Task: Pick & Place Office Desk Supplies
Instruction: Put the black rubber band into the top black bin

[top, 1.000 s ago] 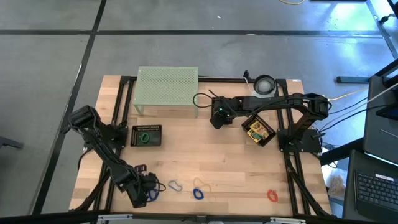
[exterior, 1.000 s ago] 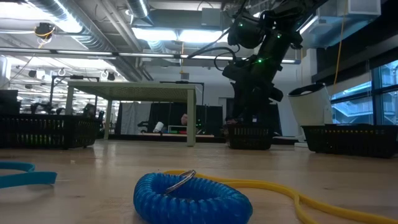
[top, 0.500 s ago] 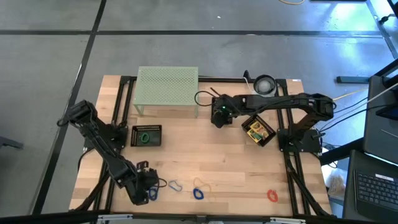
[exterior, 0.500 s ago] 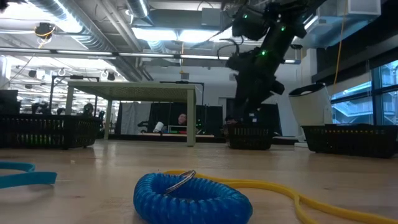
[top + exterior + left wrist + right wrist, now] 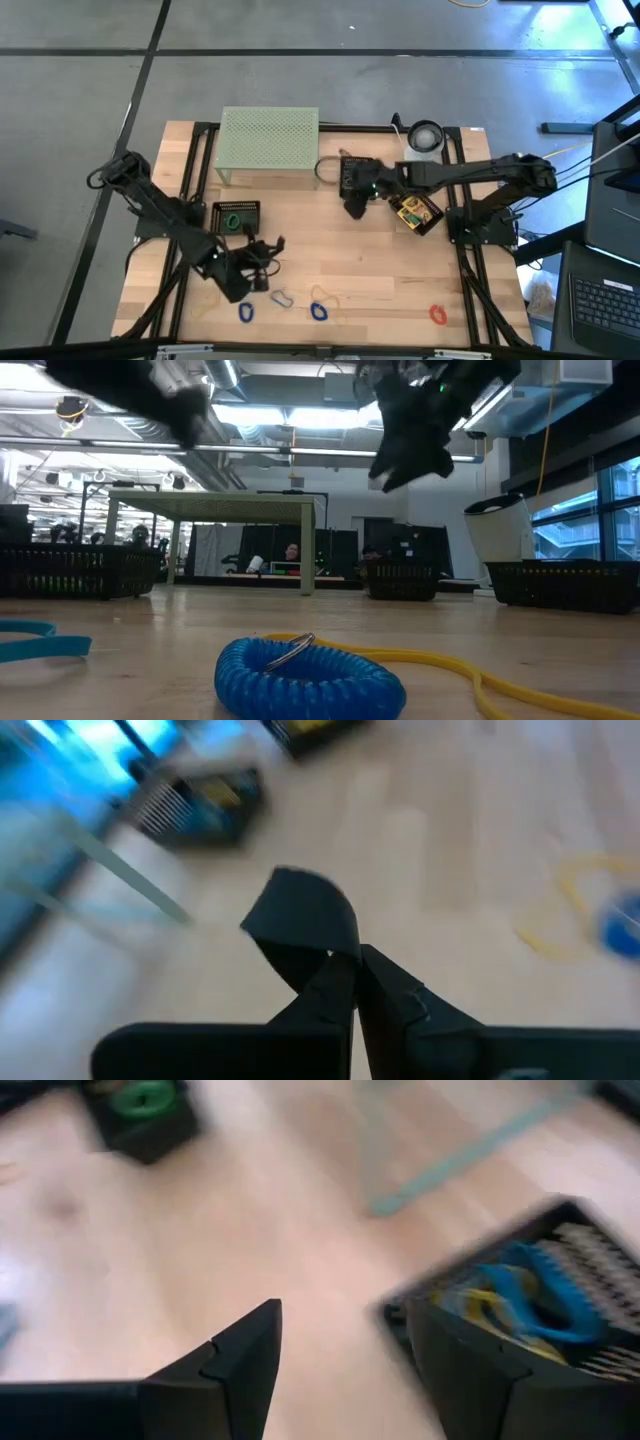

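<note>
My left gripper [image 5: 274,248] hangs above the table's near left part, shut on a small black curled strap. On the table below it lie a blue loop clip [image 5: 246,312], a pale-blue rubber band [image 5: 283,298], a second blue loop [image 5: 319,311] and, farther right, a red one [image 5: 437,314]. The blue coil [image 5: 310,675] lies on a yellow band [image 5: 480,670] close to the low camera. My right gripper [image 5: 355,207] hangs open over the table's middle, beside a black tray [image 5: 416,213] with yellow and blue items; its fingers [image 5: 240,1360] hold nothing. My left gripper pinches the black strap by one edge [image 5: 322,956] between its two fingertips. The strap sticks out beyond the fingertips, lifted clear of the table. The view is blurred, so which part of the strap this is cannot be told.
A pale-green mesh stand [image 5: 268,140] is at the far side, with a white roll [image 5: 425,135] to its right. A small black tray [image 5: 236,217] holding a green loop sits left of centre. Thin rubber bands [image 5: 340,296] lie near the front edge.
My left gripper has risen from the table's near left corner and gone toward the right and far side, tipping from pointing down to more level, with the black strap lifted clear. The blue loop it stood over now shows. My right gripper has risen and swung a little toward the near edge.
</note>
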